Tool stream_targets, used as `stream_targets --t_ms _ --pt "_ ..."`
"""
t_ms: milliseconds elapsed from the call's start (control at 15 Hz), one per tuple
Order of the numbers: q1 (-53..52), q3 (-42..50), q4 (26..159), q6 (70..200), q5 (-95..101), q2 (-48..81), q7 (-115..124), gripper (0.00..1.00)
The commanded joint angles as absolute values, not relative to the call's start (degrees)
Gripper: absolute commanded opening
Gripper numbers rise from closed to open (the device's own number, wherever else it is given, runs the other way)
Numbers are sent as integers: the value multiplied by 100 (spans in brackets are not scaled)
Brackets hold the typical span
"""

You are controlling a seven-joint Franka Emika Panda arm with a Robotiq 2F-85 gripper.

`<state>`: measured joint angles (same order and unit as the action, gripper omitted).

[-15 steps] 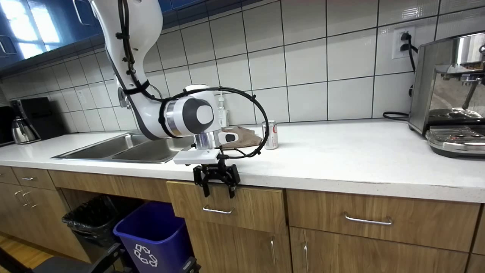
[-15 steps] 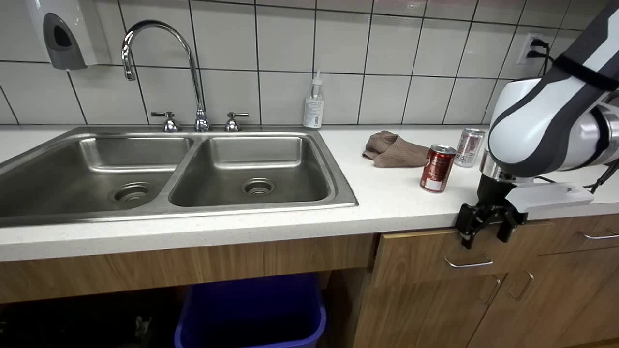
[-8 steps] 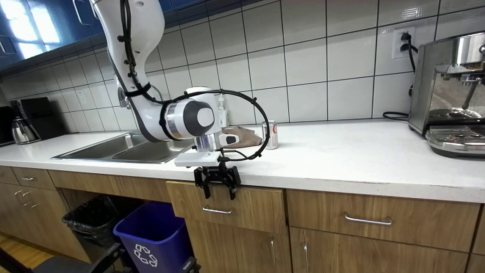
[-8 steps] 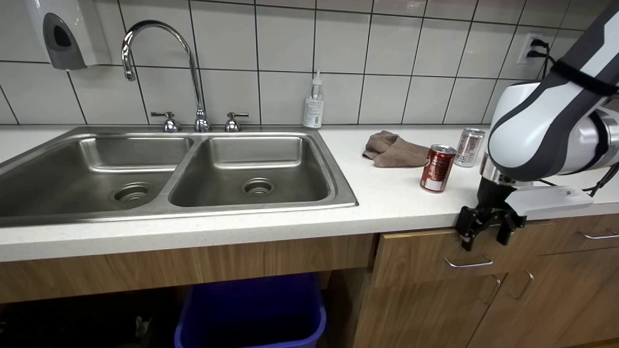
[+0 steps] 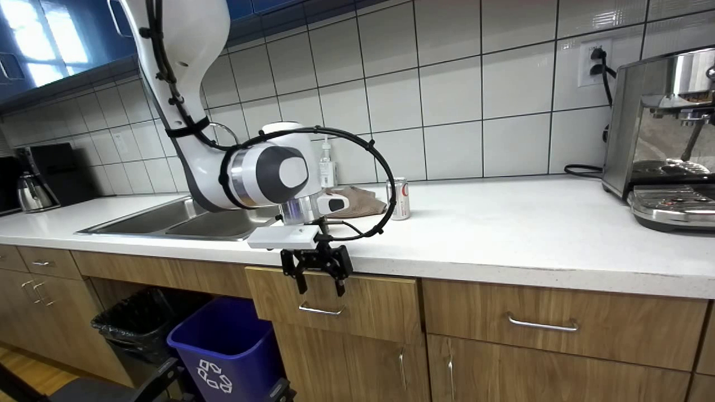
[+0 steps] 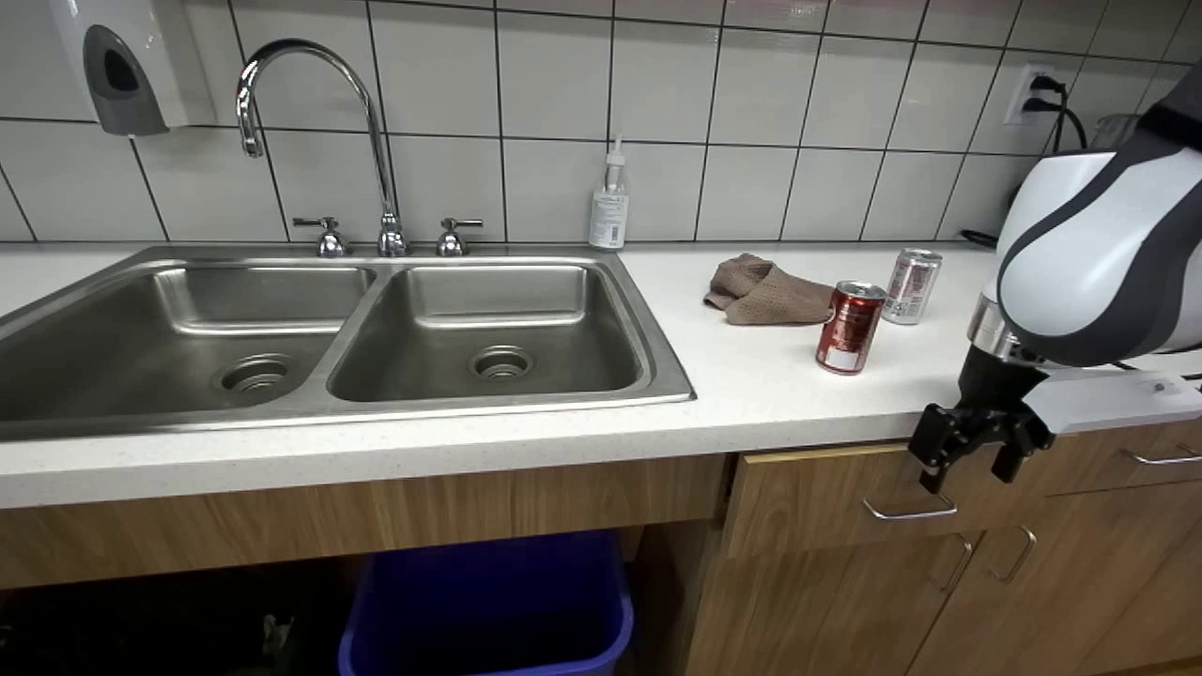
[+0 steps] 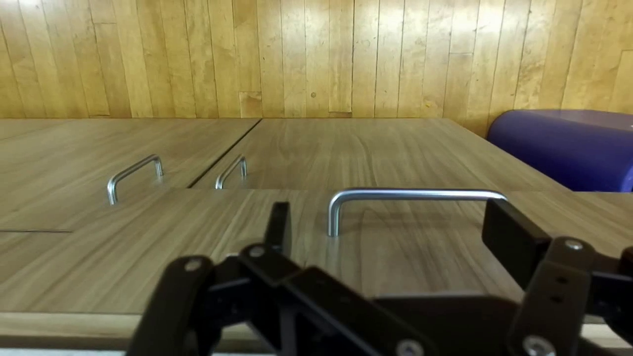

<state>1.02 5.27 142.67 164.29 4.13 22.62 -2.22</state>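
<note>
Wrist view — the end effector (image 7: 392, 220), fingers (image 7: 279, 226) apart, hangs above the metal handle (image 7: 420, 194) of a wooden drawer (image 7: 405, 257) — which, in both exterior views, sits under the bench (image 5: 530, 223) near a blue bin (image 5: 254, 368).

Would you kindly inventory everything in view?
Countertop: 1, white, against wall
Drawers: several, brown, below countertop
Handles: several, silver, on drawers and doors
Sink: 1, grey, in countertop
Faucet: 1, silver, by sink
Cloth: 1, brown, on countertop
Cans: 2, red and silver, near cloth
Bottle: 1, whitish, by wall
Dispenser: 1, white, on wall
Espresso machine: 1, silver, on countertop
Upper cabinets: several, blue, above countertop
Bins: 2, blue and black, below countertop
Arm: 1, white-grey, over countertop
Gripper: 1, black, near drawer handle
</note>
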Motion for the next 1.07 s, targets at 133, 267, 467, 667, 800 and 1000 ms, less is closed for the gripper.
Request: stream_targets --t_ms 133,267,467,667,800,1000 --pt "31 750 14963 16359 642 1419 -133 100" --pt "-50 874 15066 16182 802 1183 -30 100" --pt "-43 918 15136 15805 990 885 9 100" --pt "1 836 15188 15337 1111 519 38 100" --pt "49 731 15204 15082 1060 295 -20 100" --pt "76 603 15192 14731 944 7 -75 100"
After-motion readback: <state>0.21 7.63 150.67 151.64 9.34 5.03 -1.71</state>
